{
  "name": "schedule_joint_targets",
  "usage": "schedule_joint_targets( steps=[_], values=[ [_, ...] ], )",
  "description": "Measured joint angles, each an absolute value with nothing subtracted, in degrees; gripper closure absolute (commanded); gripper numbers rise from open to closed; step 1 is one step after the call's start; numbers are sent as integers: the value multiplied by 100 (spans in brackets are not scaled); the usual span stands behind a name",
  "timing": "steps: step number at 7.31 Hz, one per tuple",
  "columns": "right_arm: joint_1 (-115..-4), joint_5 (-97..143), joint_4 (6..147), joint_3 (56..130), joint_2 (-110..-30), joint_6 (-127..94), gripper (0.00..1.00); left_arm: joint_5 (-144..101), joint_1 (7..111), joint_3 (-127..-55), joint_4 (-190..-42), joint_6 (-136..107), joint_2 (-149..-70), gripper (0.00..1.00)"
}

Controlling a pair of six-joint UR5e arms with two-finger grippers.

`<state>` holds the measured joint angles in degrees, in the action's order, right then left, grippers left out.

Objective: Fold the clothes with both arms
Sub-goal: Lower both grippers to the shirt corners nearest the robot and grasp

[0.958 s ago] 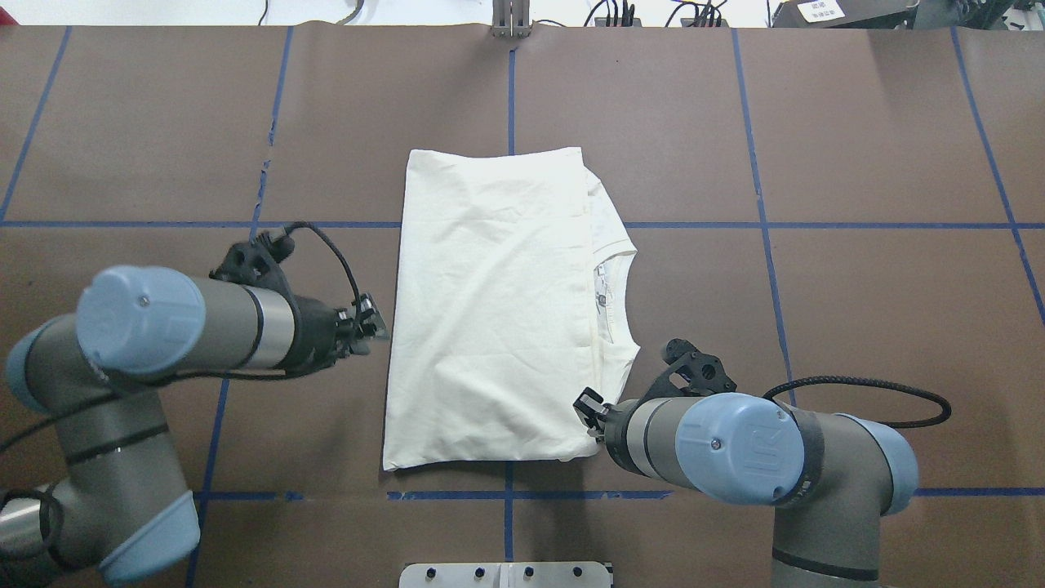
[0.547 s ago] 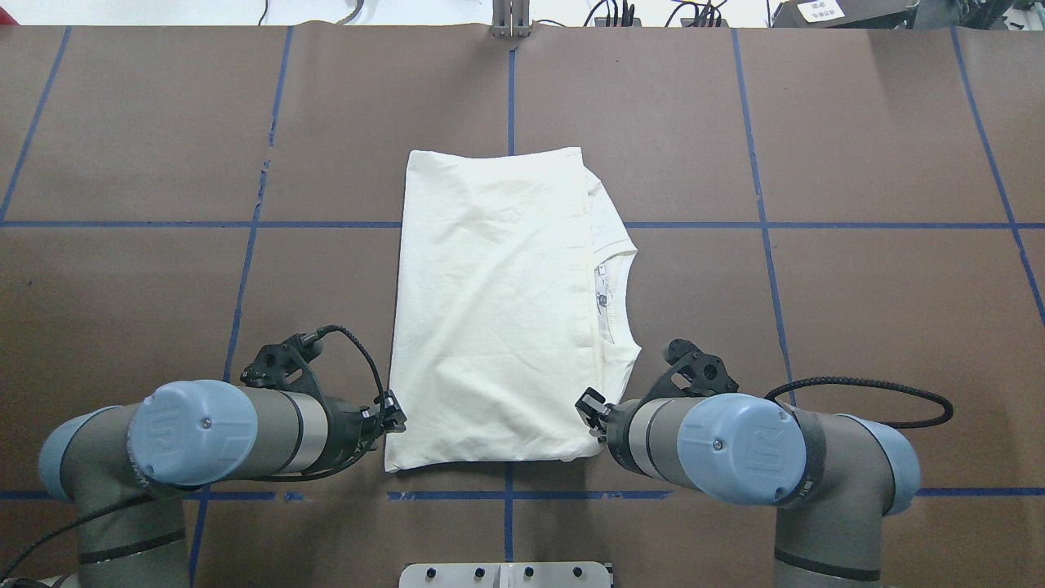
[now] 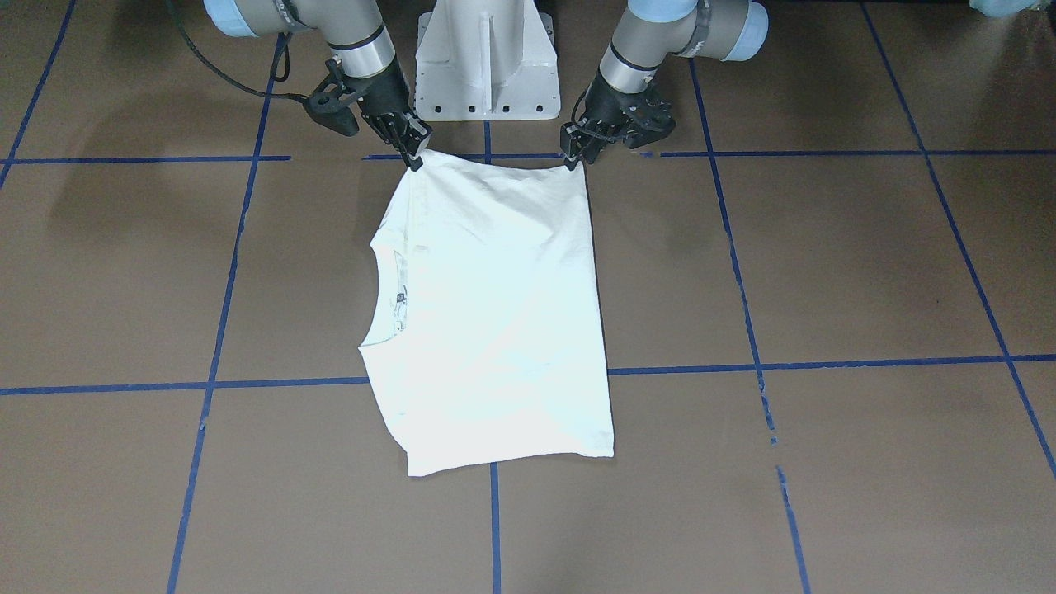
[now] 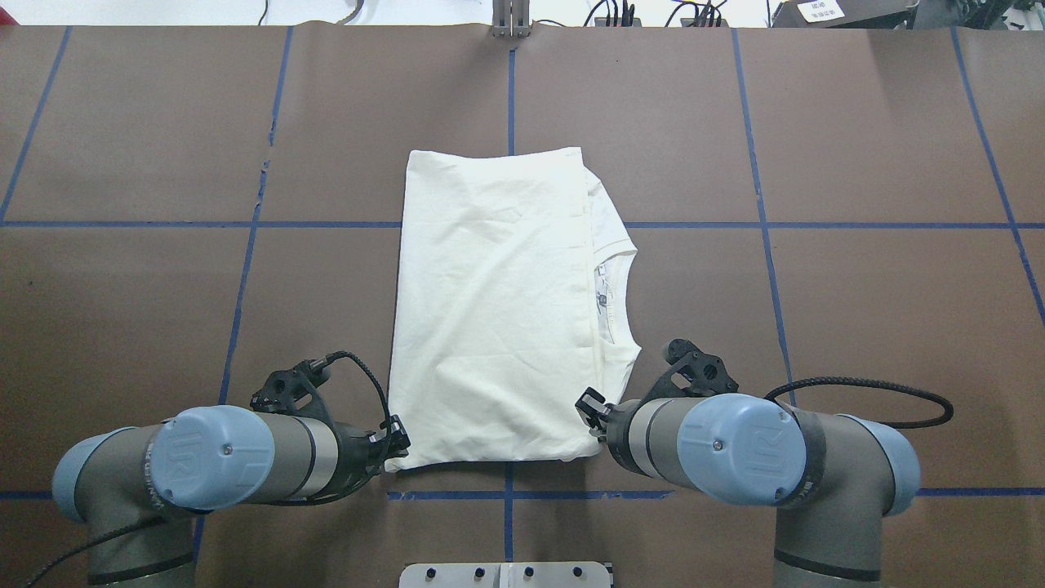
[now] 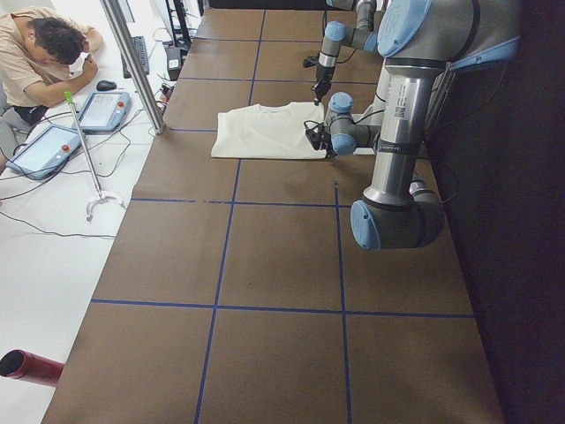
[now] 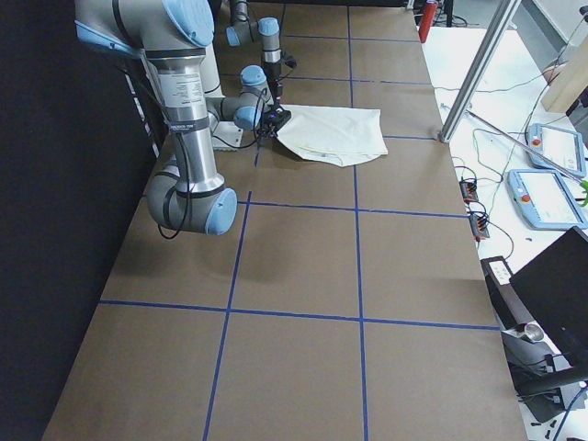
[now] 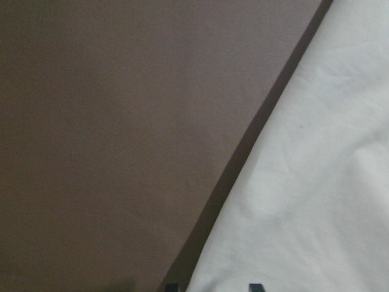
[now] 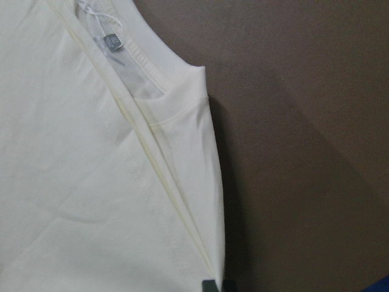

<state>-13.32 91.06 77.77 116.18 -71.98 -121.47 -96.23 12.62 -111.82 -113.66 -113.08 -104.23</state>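
The cream-white shirt [image 4: 490, 310] lies folded on the brown table, plain side up, its neckline and label [image 4: 602, 298] peeking out along the right edge. My left gripper [image 4: 397, 445] is at the shirt's near left corner. In the left wrist view its fingertips [image 7: 172, 286] stand apart, open, either side of the cloth's edge [image 7: 243, 243]. My right gripper [image 4: 589, 412] is at the near right corner. In the right wrist view its tips [image 8: 209, 285] sit close together, shut on the shirt's edge [image 8: 206, 243]. Facing the robot, the left gripper [image 3: 575, 157] and right gripper [image 3: 415, 157] meet the shirt's [image 3: 495, 313] two corners.
Blue tape lines [image 4: 759, 224] divide the brown table cover. The white pedestal base [image 3: 487, 66] stands just behind the shirt's near edge. A person [image 5: 44, 53] sits at a side desk with tablets [image 5: 101, 110], past a metal post [image 5: 132, 62].
My left arm has swung back towards the robot along the shirt's left edge, down to its near left corner. The right arm and the shirt have stayed put.
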Motion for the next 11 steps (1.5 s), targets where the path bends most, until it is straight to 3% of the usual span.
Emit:
schedule_joint_targets(
  steps=[6,7,8,9,11],
  values=[
    [-1336,9114,7776,11636,-7215,-12138,100,-9522,1167,-11117,-11290,-11302,-10428,58],
    [-1336,9114,7777,11637,-7215,-12138,100,-9453,1164,-11105,-11284,-11298,-10431,67],
    [-1336,9114,7776,11637,-7216,-12138,100,-9414,1159,-11098,-11284,-11297,-10435,89],
    [-1336,9116,7774,11637,-7216,-12138,100,-9397,1155,-11095,-11285,-11300,-10443,100],
    [-1336,9116,7777,11637,-7216,-12138,100,-9378,1148,-11093,-11283,-11302,-10474,100]
  ],
)
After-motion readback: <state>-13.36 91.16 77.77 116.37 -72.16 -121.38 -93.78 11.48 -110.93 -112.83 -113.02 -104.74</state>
